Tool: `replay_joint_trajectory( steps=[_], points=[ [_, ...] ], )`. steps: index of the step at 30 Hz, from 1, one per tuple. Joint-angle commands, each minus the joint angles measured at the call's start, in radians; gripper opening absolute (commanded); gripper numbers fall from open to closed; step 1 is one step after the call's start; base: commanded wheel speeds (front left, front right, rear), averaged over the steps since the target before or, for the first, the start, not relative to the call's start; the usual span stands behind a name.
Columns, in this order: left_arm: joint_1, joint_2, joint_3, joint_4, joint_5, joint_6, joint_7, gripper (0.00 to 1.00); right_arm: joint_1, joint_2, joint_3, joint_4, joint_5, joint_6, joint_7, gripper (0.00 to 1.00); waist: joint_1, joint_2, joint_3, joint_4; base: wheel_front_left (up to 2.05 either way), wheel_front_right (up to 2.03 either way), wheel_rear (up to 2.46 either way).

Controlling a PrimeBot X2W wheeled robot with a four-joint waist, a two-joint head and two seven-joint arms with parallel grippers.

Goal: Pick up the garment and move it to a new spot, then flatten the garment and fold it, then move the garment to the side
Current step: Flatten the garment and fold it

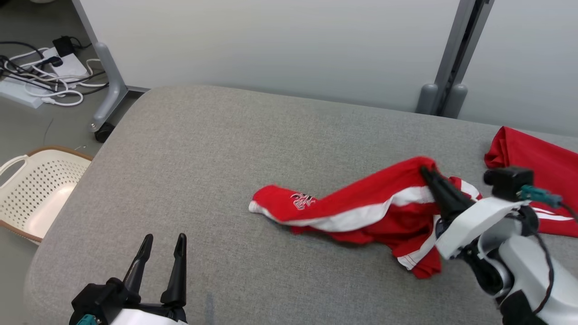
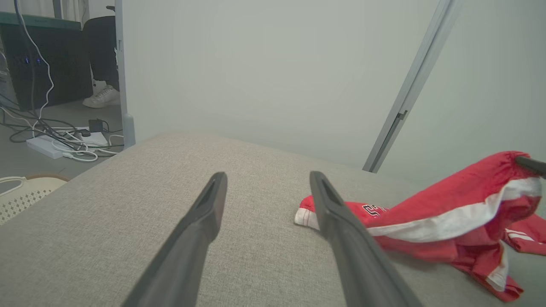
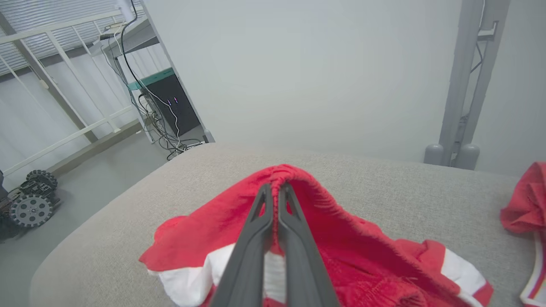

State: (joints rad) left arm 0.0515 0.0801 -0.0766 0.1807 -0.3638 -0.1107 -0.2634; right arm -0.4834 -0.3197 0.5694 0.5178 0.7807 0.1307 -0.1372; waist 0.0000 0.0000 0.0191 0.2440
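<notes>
Two pincers: right pincer [image 1: 425, 171] clamped on gathered edge of red-and-white fabric garment [image 1: 361, 212].
Left pincer [image 1: 165, 237]: fingers apart, above grey woven surface [image 1: 203, 158].

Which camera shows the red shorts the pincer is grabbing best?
The head view: the red shorts show end to end on the grey cushion, one end lifted by the right pincer. Left wrist view: sideways, partly behind a finger. Right wrist view: close on the pinched waistband.
</notes>
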Motion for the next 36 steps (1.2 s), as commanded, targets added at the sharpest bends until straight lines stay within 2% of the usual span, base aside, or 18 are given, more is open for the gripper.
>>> replay_joint_trajectory(
  steps=[1,11,13,14,19,22,23,24,25,26,36],
  points=[
    [-0.024,0.003,0.002,0.004,-0.004,-0.003,-0.001,1.00,-0.016,-0.004,-0.017,0.013,0.016,0.000,-0.009,0.00,0.0000,0.0000,0.010,0.007,0.00,0.00,0.00],
    [-0.060,0.002,-0.019,0.017,-0.007,-0.011,-0.001,1.00,-0.111,-0.034,-0.152,0.242,-0.006,0.000,-0.010,0.00,0.0000,0.0000,0.081,0.032,0.00,0.00,0.00],
    [-0.071,0.001,-0.023,0.019,-0.008,-0.012,-0.001,1.00,-0.125,-0.027,-0.175,0.296,-0.017,0.000,0.001,0.14,0.0000,0.0000,0.094,0.034,0.00,0.00,0.00],
    [-0.075,0.001,-0.024,0.020,-0.008,-0.013,-0.001,1.00,-0.133,-0.021,-0.186,0.315,-0.021,0.000,-0.001,0.16,0.0000,0.0000,0.100,0.034,0.00,0.00,0.00],
    [-0.088,0.000,-0.027,0.031,-0.007,-0.016,-0.001,1.00,-0.129,0.008,-0.194,0.380,-0.028,0.000,0.015,0.19,0.0000,0.0000,0.114,0.030,0.00,0.00,0.00],
    [-0.094,0.001,-0.026,0.039,-0.005,-0.018,-0.001,1.00,-0.121,0.022,-0.193,0.381,-0.026,0.000,-0.010,0.24,0.0000,0.0000,0.111,0.022,0.00,0.00,0.00],
    [-0.096,0.003,-0.024,0.040,-0.005,-0.018,-0.001,1.00,-0.117,0.025,-0.193,0.377,-0.024,0.000,-0.021,0.28,0.0000,0.0000,0.109,0.018,0.00,0.00,0.00],
    [-0.098,0.004,-0.022,0.040,-0.005,-0.019,-0.001,1.00,-0.112,0.028,-0.194,0.373,-0.021,0.000,-0.031,0.38,0.0000,0.0000,0.106,0.013,0.00,0.00,0.00],
    [-0.099,0.004,-0.021,0.041,-0.006,-0.019,-0.001,1.00,-0.106,0.031,-0.192,0.369,-0.019,0.000,-0.037,0.79,0.0000,0.0000,0.102,0.007,0.00,0.00,0.00],
    [-0.098,0.004,-0.022,0.043,-0.006,-0.019,-0.001,1.00,-0.099,0.037,-0.189,0.364,-0.014,0.000,-0.042,1.00,0.0000,0.0000,0.097,0.001,0.00,0.00,0.00],
    [-0.076,0.010,-0.022,0.058,-0.010,-0.020,-0.001,1.00,-0.050,0.040,-0.192,0.331,-0.017,0.000,-0.080,1.00,0.0000,0.0000,0.043,-0.070,0.00,0.00,0.00]
  ],
)
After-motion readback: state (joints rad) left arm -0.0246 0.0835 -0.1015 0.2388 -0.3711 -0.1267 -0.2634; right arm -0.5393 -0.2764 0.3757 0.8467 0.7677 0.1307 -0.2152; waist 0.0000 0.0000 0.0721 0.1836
